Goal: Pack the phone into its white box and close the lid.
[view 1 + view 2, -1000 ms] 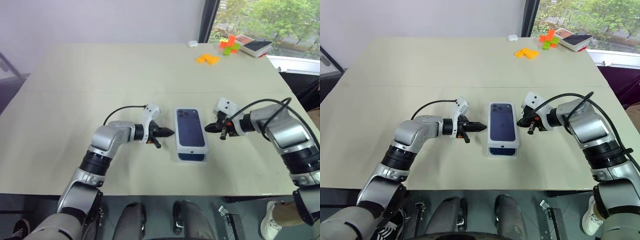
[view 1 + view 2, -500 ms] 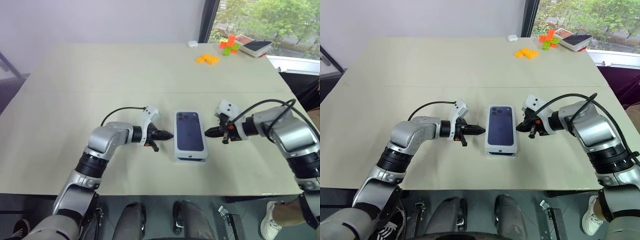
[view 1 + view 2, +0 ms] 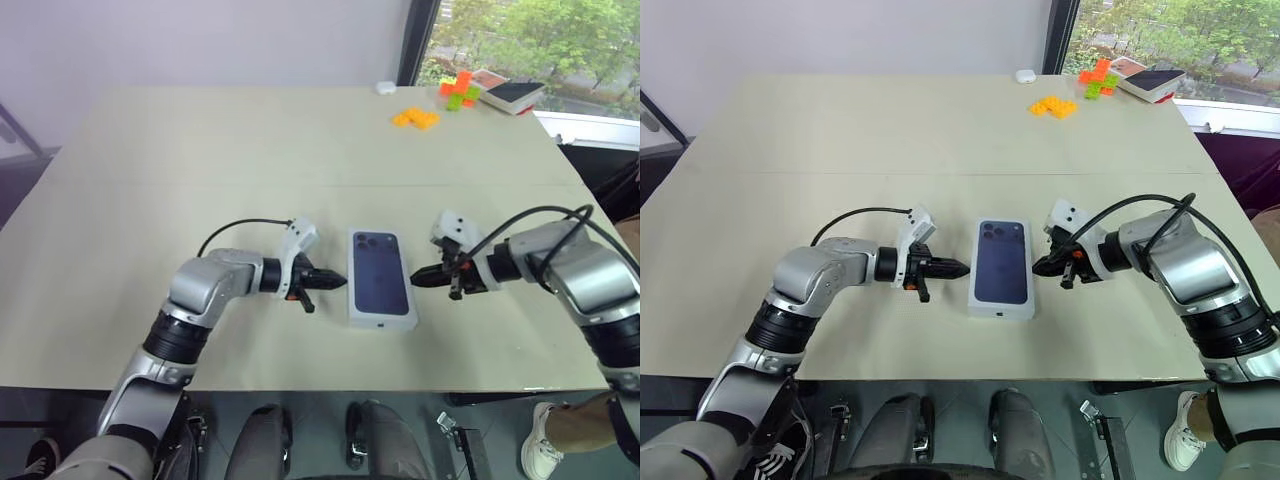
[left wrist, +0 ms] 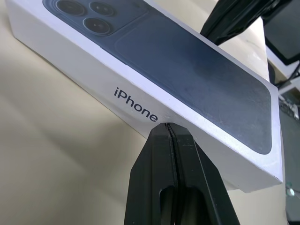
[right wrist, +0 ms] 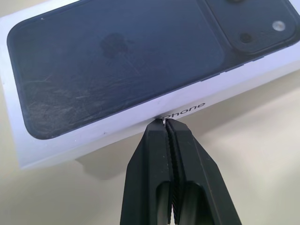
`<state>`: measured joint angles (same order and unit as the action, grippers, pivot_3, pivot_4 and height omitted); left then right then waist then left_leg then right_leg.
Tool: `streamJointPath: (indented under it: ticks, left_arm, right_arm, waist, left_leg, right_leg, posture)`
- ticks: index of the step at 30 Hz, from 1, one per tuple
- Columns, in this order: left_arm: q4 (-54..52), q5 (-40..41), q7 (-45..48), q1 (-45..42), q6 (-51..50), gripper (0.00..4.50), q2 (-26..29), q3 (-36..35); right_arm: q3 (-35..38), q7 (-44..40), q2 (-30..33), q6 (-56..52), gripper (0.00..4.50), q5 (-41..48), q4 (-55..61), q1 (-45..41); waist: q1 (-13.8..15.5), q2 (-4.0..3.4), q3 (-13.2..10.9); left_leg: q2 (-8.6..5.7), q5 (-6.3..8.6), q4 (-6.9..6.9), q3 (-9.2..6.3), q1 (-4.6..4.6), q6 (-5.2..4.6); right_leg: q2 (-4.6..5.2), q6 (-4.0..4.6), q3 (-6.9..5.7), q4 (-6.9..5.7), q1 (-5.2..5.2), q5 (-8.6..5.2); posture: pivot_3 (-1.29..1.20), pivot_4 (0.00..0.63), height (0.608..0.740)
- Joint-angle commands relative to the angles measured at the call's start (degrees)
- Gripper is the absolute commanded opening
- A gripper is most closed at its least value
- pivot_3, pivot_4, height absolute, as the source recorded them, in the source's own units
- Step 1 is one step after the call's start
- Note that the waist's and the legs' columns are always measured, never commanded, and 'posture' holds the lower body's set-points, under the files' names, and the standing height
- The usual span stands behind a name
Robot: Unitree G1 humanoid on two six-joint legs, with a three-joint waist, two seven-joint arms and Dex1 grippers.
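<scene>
Left gripper [image 3: 338,282]: clenched on nothing, tips at the left long side of the lid [image 3: 380,273]. Lid not yet fully down over the white box (box itself mostly hidden beneath), held between both arms, long axis pointing away from the robot. Right gripper [image 3: 420,281]: also clenched and empty, tips at the opposite long side. Equally near; lid squeezed from both flanks, apparently.

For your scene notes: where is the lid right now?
In the head views the lid is held not yet fully closed over the white box, near the table's front edge, between the left gripper and right gripper.
</scene>
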<state>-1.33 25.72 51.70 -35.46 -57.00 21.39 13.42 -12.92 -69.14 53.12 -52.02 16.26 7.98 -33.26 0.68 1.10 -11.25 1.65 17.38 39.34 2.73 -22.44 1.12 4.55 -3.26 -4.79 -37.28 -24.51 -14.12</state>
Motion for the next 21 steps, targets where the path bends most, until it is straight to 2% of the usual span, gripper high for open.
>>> streamJointPath:
  ticks: [1,9,15,18,21]
  left_arm:
    - [-2.8,1.4,1.3,0.5,0.0,0.0,0.2,1.3]
    - [-0.7,-1.1,0.9,1.4,2.3,0.0,2.5,3.0]
    - [-0.2,1.1,0.1,-0.9,2.8,0.0,1.9,-2.3]
    - [5.1,1.6,-4.1,-6.5,6.6,0.0,-2.3,-8.0]
    - [11.1,-0.3,-7.4,-10.3,11.7,0.0,-6.5,-9.4]
  right_arm:
    - [-0.1,-1.1,1.0,0.9,0.09,1.2,3.2,0.4]
    - [-2.5,1.6,0.2,4.7,0.09,-2.7,1.1,2.0]
    - [-1.1,1.3,1.6,7.3,0.09,-3.9,-3.2,-0.7]
    - [2.7,5.5,-2.3,9.4,0.09,-3.9,-9.5,-8.1]
    - [3.3,9.1,-6.2,11.1,0.09,-4.5,-13.1,-11.2]
  waist:
    - [0.0,0.0,0.0]
    - [0.0,0.0,0.0]
    - [0.0,0.0,0.0]
    - [0.0,-0.02,0.0]
    - [0.0,0.02,0.0]
  left_leg:
    - [0.0,0.0,0.0,0.0,0.0,0.0]
    - [-0.03,0.0,0.0,0.0,0.0,0.0]
    - [-0.01,0.0,0.11,0.01,-0.01,-0.01]
    - [-0.02,0.0,0.17,0.01,-0.01,-0.01]
    - [-0.01,0.01,0.56,-0.02,-0.15,-0.02]
  right_leg:
    - [0.0,0.0,0.0,0.0,0.0,0.0]
    - [0.0,0.0,0.0,-0.01,0.0,0.0]
    - [0.0,0.0,0.01,-0.04,0.0,0.0]
    - [0.0,0.0,0.01,-0.07,0.02,0.0]
    - [-0.04,0.0,0.0,-0.19,0.03,0.0]
  posture:
    - [0.0,0.15,0.74]
    - [0.0,0.15,0.74]
    - [0.0,0.15,0.74]
    - [0.0,0.15,0.74]
    - [0.0,0.15,0.74]
